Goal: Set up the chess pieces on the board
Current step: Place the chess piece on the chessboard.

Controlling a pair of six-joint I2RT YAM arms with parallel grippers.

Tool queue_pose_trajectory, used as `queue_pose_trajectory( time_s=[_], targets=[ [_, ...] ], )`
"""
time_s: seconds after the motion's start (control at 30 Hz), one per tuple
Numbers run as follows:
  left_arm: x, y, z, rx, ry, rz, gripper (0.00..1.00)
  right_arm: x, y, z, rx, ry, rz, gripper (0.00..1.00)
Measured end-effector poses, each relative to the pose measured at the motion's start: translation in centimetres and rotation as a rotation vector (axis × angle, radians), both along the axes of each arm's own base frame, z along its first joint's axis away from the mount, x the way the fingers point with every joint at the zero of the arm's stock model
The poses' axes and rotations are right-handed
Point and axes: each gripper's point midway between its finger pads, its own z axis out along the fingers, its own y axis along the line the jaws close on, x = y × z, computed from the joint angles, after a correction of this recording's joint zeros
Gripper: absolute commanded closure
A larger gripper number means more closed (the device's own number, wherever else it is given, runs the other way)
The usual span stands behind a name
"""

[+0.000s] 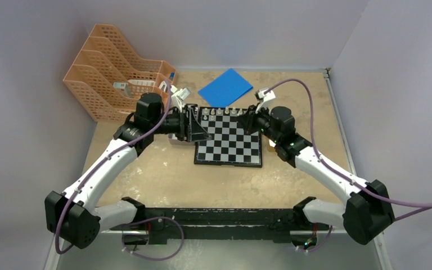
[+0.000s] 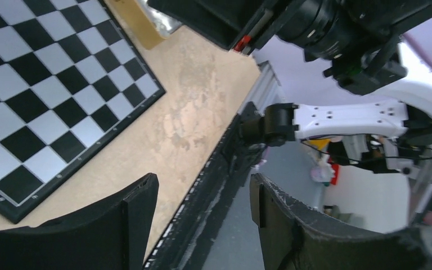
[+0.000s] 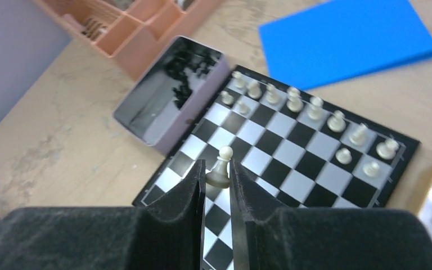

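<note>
Two pincers are hanging at the board (image 1: 230,147), one at each of its side edges, and only one of them is carrying anything. The right pincer (image 3: 216,170) is clenching a cream-white pawn (image 3: 221,166) by its lower body; its two black fingers (image 3: 189,194) are pressing in from either side, with the pawn's round head sticking out clear beyond the tips. The pawn is tipped over in the grip, above the squares on the board's right half. Its base is well clear of the board.

The left pincer (image 2: 202,194) is standing released at the board's left edge. Its jaws are gaping moderately wide, nothing is lying between them, and they are touching nothing that I can see; through the gap only the desk (image 2: 197,112) and its dark front rail are showing.

Other white pieces (image 3: 294,102) are standing in a line along the board's far edge, and a few more are sitting one row in front of them, near both ends of that line. Black pieces (image 3: 194,62) are lying loose in an open metal tin (image 3: 157,112) just beside the board's far left corner. A blue sheet (image 1: 225,87) is lying flat behind the board, and an orange file rack (image 1: 112,73) is standing farther off to the board's far left.
</note>
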Motion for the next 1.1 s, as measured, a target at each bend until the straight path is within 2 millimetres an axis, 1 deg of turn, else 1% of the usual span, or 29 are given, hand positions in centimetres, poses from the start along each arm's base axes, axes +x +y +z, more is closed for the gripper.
queue_pose_trajectory(
  time_s=[0.1,0.2,0.27,0.37,0.47,0.53,0.6,0.67,0.73,0.97,1.1],
  targets=[
    [-0.3,-0.3,1.0,-0.049,0.032,-0.017,0.40,-1.4,2.1,1.3,0.004,-0.087,0.095,0.89],
    [-0.2,-0.4,2.0,-0.079,0.045,-0.030,0.41,-3.8,3.6,2.6,0.014,-0.193,0.194,0.89],
    [0.0,-0.6,2.7,-0.093,0.047,-0.043,0.41,-5.5,4.4,3.7,0.022,-0.269,0.256,0.89],
    [0.6,-1.1,4.1,-0.114,0.039,-0.068,0.43,-7.5,5.4,5.8,0.042,-0.375,0.324,0.90],
    [0.5,-1.4,5.4,-0.143,0.031,-0.095,0.46,-9.3,5.9,8.3,0.071,-0.488,0.376,0.90],
    [0.3,-1.5,6.0,-0.157,0.021,-0.113,0.48,-10.0,6.0,9.7,0.086,-0.555,0.389,0.89],
    [0.3,-1.7,6.6,-0.169,0.007,-0.133,0.50,-10.5,6.1,10.5,0.096,-0.598,0.398,0.89],
    [0.5,-1.8,6.9,-0.175,-0.004,-0.150,0.52,-10.8,6.3,11.0,0.099,-0.626,0.406,0.89],
    [0.7,-2.0,6.8,-0.177,-0.002,-0.166,0.54,-11.0,6.5,11.0,0.093,-0.636,0.414,0.89],
    [0.9,-2.4,5.9,-0.180,0.013,-0.210,0.60,-10.9,7.4,9.8,0.066,-0.623,0.437,0.89],
    [1.0,-2.6,5.6,-0.183,0.003,-0.235,0.70,-10.8,7.8,9.1,0.056,-0.606,0.446,0.89]
  ],
)
